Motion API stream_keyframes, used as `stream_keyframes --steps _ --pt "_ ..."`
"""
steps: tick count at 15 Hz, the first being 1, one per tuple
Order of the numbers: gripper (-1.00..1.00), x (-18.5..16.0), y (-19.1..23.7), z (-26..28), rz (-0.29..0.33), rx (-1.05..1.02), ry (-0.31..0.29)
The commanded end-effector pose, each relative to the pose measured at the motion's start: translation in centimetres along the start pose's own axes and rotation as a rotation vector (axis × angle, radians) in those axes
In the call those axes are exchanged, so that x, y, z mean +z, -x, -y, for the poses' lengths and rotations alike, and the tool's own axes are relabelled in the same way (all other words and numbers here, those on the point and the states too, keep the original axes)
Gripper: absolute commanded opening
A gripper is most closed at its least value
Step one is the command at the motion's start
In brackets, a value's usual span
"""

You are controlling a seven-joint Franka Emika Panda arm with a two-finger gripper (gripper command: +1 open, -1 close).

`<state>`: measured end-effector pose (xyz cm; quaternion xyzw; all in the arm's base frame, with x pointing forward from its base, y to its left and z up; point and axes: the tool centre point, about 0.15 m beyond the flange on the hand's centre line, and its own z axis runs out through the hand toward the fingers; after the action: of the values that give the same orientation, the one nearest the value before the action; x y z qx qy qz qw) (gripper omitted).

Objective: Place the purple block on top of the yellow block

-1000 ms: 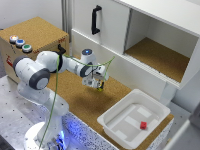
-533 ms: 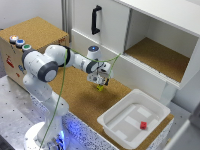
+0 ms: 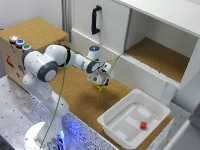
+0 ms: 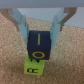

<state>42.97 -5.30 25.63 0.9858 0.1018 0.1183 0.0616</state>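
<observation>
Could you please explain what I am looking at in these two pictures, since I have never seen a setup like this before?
The white machine is a robot arm standing at a cork-covered table. One picture comes from a camera off the arm; the other from a camera on its wrist, looking down between the fingers of its claw. The claw holds a purple block right above a small yellow block lying on the cork; whether they already touch I cannot tell. A white tray nearby holds a small red cube. Behind stands a white cabinet.
</observation>
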Motion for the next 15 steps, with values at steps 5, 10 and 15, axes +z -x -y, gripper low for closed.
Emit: stream_keyframes --steps 5,10,15 --pt "-1.00 0.4 0.7 1.1 -0.033 -0.025 -0.097" --pt "1.00 1.2 -0.3 0.7 -0.044 -0.033 -0.083" --pt "1.00 0.4 -0.1 -0.2 -0.063 -0.027 -0.080"
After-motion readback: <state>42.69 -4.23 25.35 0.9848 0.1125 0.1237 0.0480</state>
